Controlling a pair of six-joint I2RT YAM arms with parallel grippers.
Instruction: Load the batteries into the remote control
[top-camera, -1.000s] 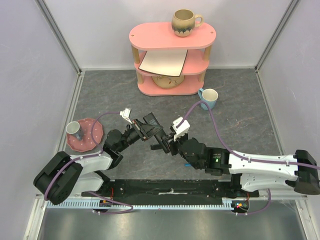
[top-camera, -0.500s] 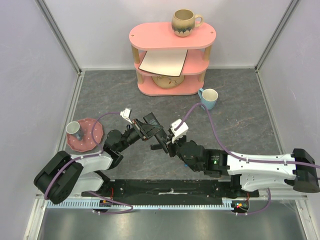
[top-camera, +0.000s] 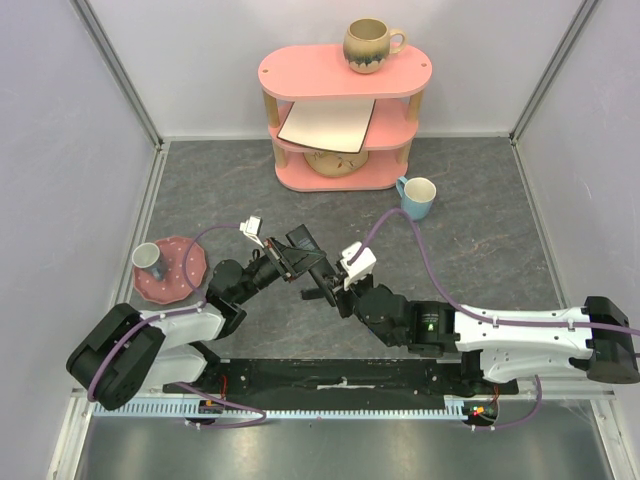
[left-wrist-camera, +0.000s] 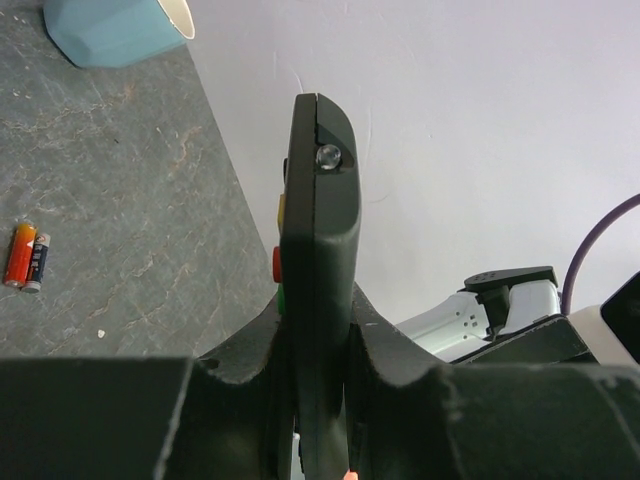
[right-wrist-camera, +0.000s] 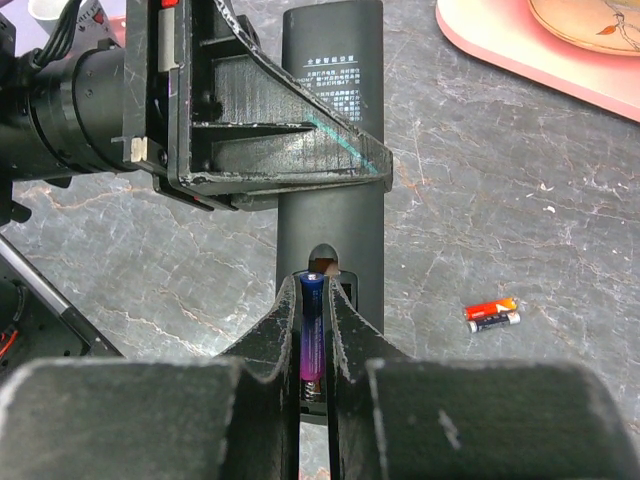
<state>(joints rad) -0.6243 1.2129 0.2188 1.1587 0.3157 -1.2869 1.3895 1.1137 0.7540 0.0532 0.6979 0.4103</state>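
Left gripper (left-wrist-camera: 318, 345) clamps the remote control (left-wrist-camera: 320, 230); right gripper (right-wrist-camera: 315, 297) pinches a battery (right-wrist-camera: 313, 335) over its open bay (right-wrist-camera: 322, 258). It is best pressed in level, gently.

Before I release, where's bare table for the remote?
Bare: right of the blue mug, toward the wall; also between the pink shelf and the pink plate. Crowded: centre, where left gripper and right gripper meet at the remote control.
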